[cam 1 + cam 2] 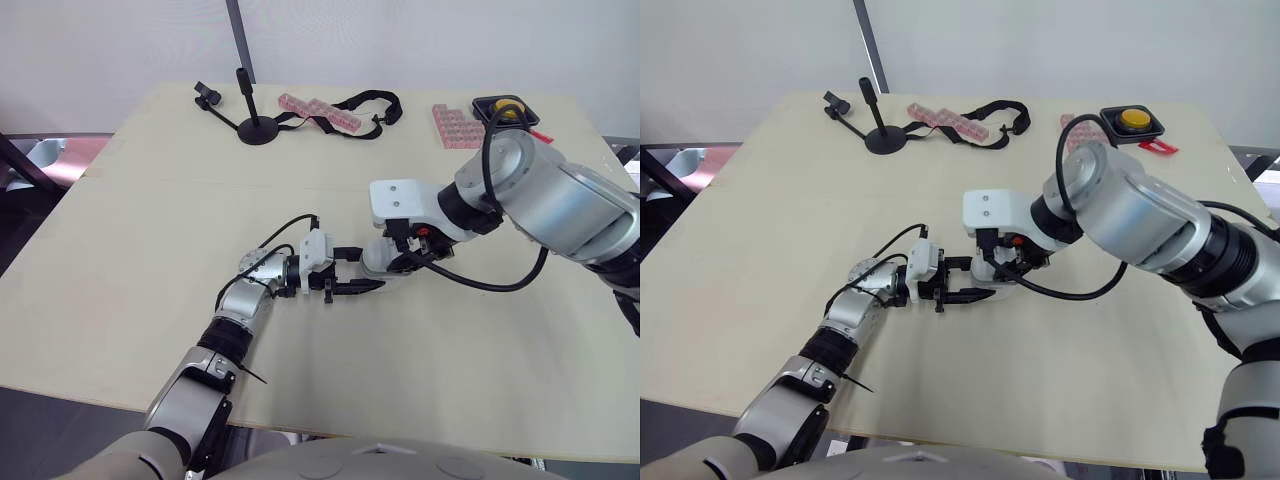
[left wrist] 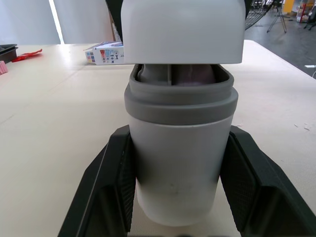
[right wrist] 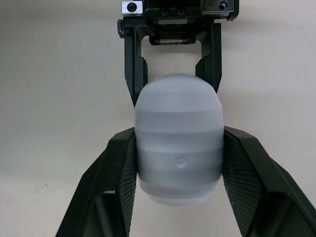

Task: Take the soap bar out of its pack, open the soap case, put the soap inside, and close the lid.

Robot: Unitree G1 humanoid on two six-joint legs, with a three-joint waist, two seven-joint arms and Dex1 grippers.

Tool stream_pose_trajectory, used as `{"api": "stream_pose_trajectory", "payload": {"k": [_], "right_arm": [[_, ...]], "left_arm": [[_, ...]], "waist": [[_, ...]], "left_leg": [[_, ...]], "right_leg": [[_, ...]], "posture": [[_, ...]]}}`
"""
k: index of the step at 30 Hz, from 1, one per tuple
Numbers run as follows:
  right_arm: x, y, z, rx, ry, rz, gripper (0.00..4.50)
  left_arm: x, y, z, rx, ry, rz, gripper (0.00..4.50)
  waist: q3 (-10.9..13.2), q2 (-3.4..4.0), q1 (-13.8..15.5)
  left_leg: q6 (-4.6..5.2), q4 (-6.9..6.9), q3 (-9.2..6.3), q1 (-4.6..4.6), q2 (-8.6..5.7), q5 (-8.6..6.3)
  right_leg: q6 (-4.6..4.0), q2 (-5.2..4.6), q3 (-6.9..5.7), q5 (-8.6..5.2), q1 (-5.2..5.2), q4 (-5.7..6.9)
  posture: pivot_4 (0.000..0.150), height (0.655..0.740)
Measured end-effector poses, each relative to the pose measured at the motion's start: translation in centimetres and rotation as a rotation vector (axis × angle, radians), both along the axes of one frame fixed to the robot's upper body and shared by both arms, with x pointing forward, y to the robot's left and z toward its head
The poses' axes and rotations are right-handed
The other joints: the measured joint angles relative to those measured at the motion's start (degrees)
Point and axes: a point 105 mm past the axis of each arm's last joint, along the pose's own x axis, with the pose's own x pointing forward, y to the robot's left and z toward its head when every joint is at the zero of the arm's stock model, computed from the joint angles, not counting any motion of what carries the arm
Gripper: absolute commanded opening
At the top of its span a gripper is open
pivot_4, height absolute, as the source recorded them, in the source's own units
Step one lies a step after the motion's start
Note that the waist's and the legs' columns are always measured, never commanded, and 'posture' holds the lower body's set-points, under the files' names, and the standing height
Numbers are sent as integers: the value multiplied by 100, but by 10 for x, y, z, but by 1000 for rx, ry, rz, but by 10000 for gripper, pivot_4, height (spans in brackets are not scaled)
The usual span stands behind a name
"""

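The left gripper (image 2: 178, 133) is clenched on the lower body of the soap case (image 2: 177, 185), one ribbed black pad against each side. The right gripper (image 3: 178, 136) comes in from the right and grasps the lid (image 2: 182, 29) in the same way. The case sits between them near the middle of the worktop (image 1: 150, 230).

The lid hovers just above the case's grey band (image 2: 180, 101), with a narrow gap. A pinkish shape in that gap looks like the soap (image 2: 195, 76), so closing appears to be the step in hand. To do it well:
- Hold the body firmly in the left grip so it cannot tip.
- Keep the lid level and centred over the band.
- Press straight down. A tilted lid would likely catch on one edge.

The case is smooth, matte white plastic with rounded corners, and it could slip under a skewed push. The band looks softer, like a rubbery seal, so some resistance is to be expected. The printed cardboard pack (image 2: 106, 53) lies on the worktop beyond the case, well apart from it. The worktop is pale, flat and plain.
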Motion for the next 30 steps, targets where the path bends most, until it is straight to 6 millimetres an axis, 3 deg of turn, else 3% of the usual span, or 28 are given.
{"api": "stream_pose_trajectory", "payload": {"k": [17,19,23,30], "right_arm": [[4,1,-3,3,8,-2,19458],[4,1,-3,1,8,-1,30640],[2,0,-16,-26,48,-7,42735],[5,-1,-15,-23,25,-2,44016]], "left_arm": [[1,1,0,2,5,6,18613],[1,1,0,2,5,6,18613],[1,0,0,-1,5,5,18613],[1,0,0,-2,5,6,18613]], "waist": [[-3,-3,-8],[-3,-3,-8],[-2,-2,2],[-2,-2,3]], "left_leg": [[-2,0,0,3,0,1],[-2,0,0,3,0,1],[-2,1,0,0,0,1],[-2,1,0,-1,0,1]], "right_leg": [[0,0,0,0,3,0],[0,0,0,0,3,0],[0,0,-1,0,1,1],[0,0,-1,0,1,1]], "posture": [[1500,7160],[1500,7160],[1500,7160],[1500,7160]]}}
